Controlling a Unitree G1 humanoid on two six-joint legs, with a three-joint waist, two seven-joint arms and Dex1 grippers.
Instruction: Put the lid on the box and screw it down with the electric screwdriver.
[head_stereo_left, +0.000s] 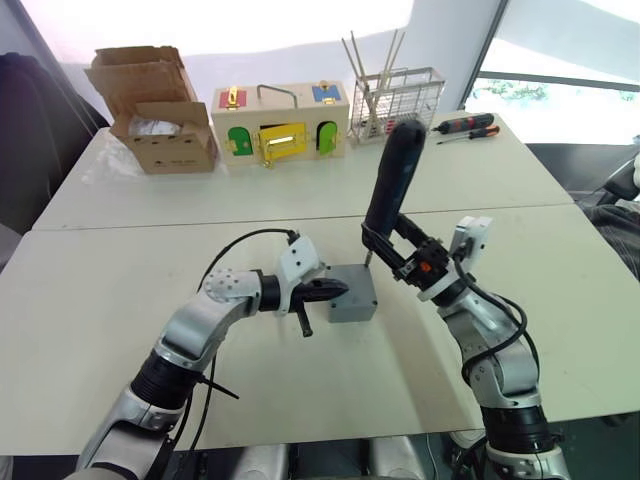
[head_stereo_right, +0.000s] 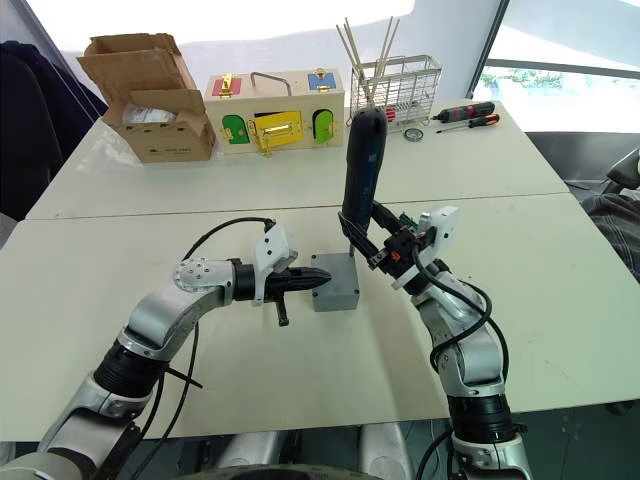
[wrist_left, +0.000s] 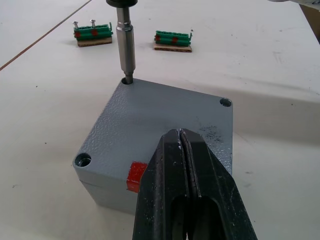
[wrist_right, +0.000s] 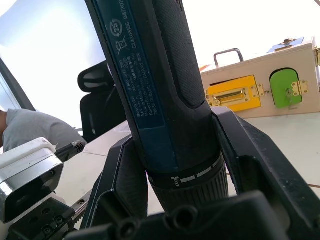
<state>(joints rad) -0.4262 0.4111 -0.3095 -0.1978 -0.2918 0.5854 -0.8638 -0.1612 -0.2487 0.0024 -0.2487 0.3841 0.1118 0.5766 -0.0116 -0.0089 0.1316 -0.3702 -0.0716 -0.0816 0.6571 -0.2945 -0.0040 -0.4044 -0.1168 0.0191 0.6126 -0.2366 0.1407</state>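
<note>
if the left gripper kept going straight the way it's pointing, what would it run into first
The left gripper, shut, already rests on the lid of the box. Sliding on across the lid, it would probably pass on the near side of the electric screwdriver's bit at the far corner hole, though depth makes the exact line uncertain.

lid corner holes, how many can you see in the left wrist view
3 on the lid: one under the electric screwdriver bit, one at the adjacent corner, one near the red sticker. The left gripper likely hides a fourth.

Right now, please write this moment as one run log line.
lid: on box | electric screwdriver: right gripper, bit in corner hole | left gripper: shut, on lid
</note>
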